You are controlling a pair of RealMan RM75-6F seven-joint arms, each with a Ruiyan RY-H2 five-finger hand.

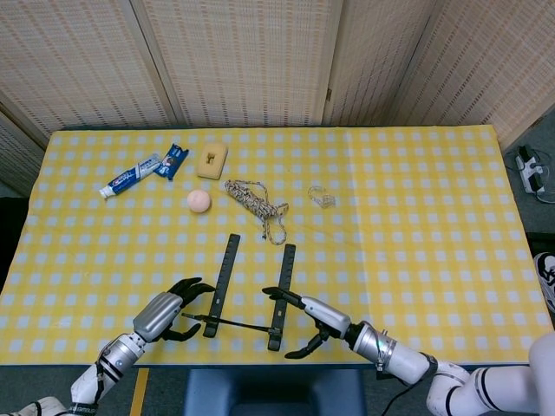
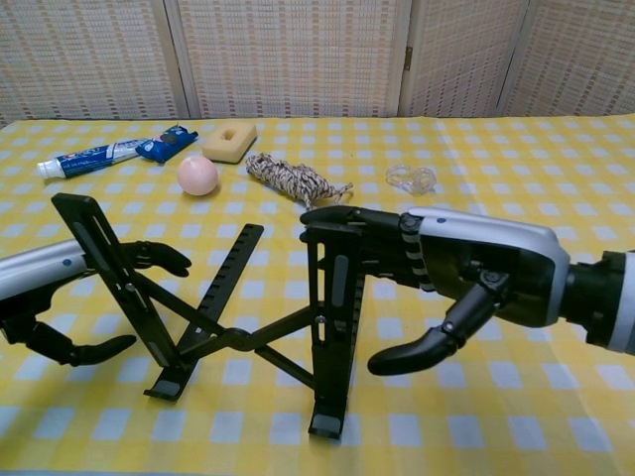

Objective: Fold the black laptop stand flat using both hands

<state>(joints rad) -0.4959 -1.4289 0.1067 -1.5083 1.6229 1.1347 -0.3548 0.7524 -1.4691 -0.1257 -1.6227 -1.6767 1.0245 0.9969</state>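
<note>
The black laptop stand (image 1: 225,270) stands unfolded near the table's front edge, its two slotted arms (image 2: 332,297) raised and joined by crossed bars. My left hand (image 2: 55,297) is beside the left arm, fingers spread apart above and below it, holding nothing. My right hand (image 2: 476,278) reaches in from the right. Its fingers (image 2: 347,220) stretch out at the top of the right arm, and the thumb hangs apart below. From the head view, my left hand (image 1: 165,310) and right hand (image 1: 314,317) flank the stand.
At the back left lie a toothpaste tube (image 1: 130,176), a blue packet (image 1: 174,160), a yellow sponge block (image 1: 212,159), a pink ball (image 1: 199,200), a coil of rope (image 1: 257,201) and a clear plastic piece (image 1: 322,196). The table's front edge (image 1: 260,360) is close in front of the stand.
</note>
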